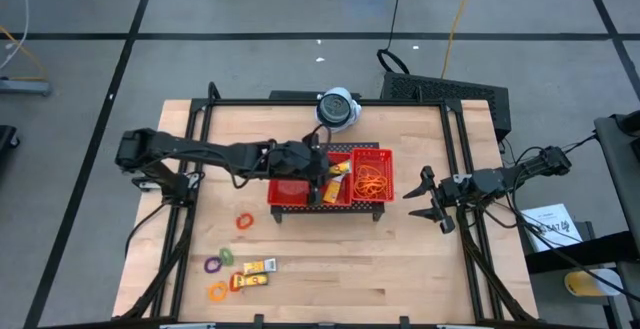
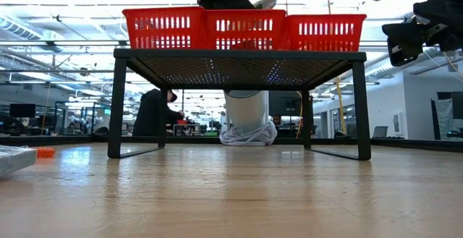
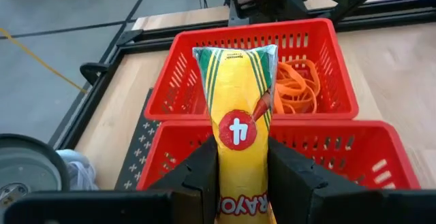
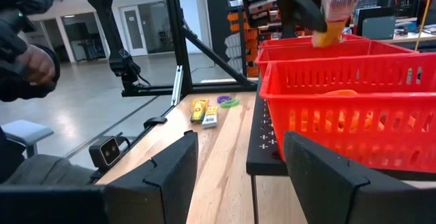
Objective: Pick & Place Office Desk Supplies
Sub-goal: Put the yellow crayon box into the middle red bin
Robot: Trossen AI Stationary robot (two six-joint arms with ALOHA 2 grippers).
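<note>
Above the middle compartment of the red mesh tray (image 1: 300, 201), at centre frame, the left hand (image 1: 322, 182) clamps a yellow crayon packet (image 3: 240, 125) upright, likely for a clean drop. Right hand (image 1: 425, 198) waits open at right. 2 more packets (image 1: 254, 273) and coloured rings (image 1: 220, 260) lie on the wooden counter (image 1: 400, 269), lower left.

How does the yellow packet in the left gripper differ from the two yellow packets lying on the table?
The held yellow packet is clamped between the left gripper fingers, raised over the red tray's middle compartment; the table packets lie loose on the wood, outside the tray. The held packet stands on end; the table packets lie flat beside the coloured rings. All share yellow wrapping. The right gripper waits open beside the tray.
</note>
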